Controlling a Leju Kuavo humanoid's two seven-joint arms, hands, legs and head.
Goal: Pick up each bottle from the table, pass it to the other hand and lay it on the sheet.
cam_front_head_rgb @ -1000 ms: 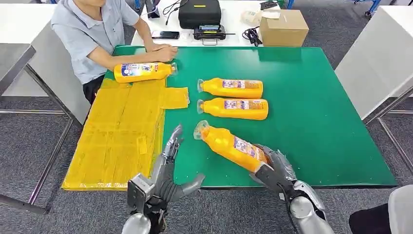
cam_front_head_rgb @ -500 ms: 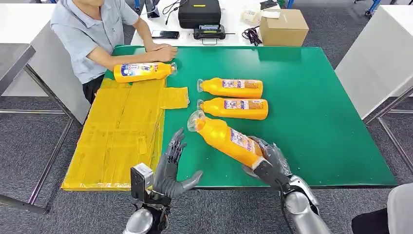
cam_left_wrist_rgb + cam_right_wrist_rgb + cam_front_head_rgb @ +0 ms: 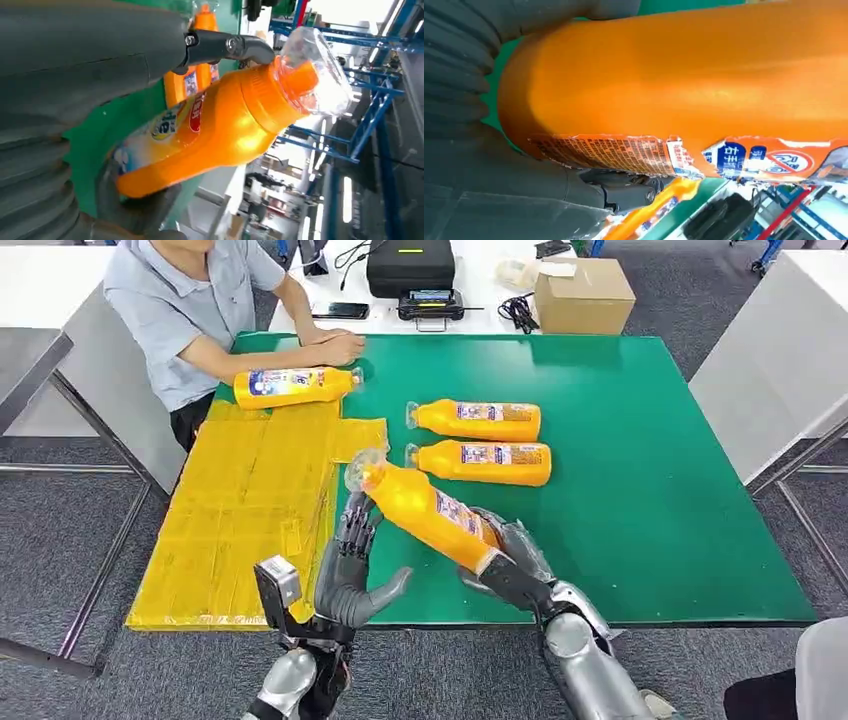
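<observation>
Head view: you are looking down at a green tabletop (image 3: 640, 470) with a yellow taped sheet (image 3: 250, 510) lying over its left side.
Right hand: your right hand (image 3: 505, 558) is grasping the base end of an orange plastic bottle with a clear cap (image 3: 425, 508), holding it lifted and tilted, cap end pointing up toward the sheet's right edge.
Left hand: your left hand (image 3: 352, 568) is waiting released just beside the bottle's cap end, fingers spread and raised, thumb out to the side; you cannot tell from here whether a fingertip is touching the bottle.
Left wrist view: you are seeing the held bottle (image 3: 220, 125) close in front of the palm, with one dark finger (image 3: 227, 45) reaching over its neck.
Right wrist view: the bottle's orange body and torn label (image 3: 684, 95) are lying across the palm.
Other bottles: two matching orange bottles (image 3: 475, 420) (image 3: 480, 462) are lying side by side on the green surface, and a third (image 3: 292, 386) is resting at the sheet's far edge.
Person: a person in a grey shirt (image 3: 175, 300) is sitting at the far left corner, forearms resting on the tabletop near that third bottle.
</observation>
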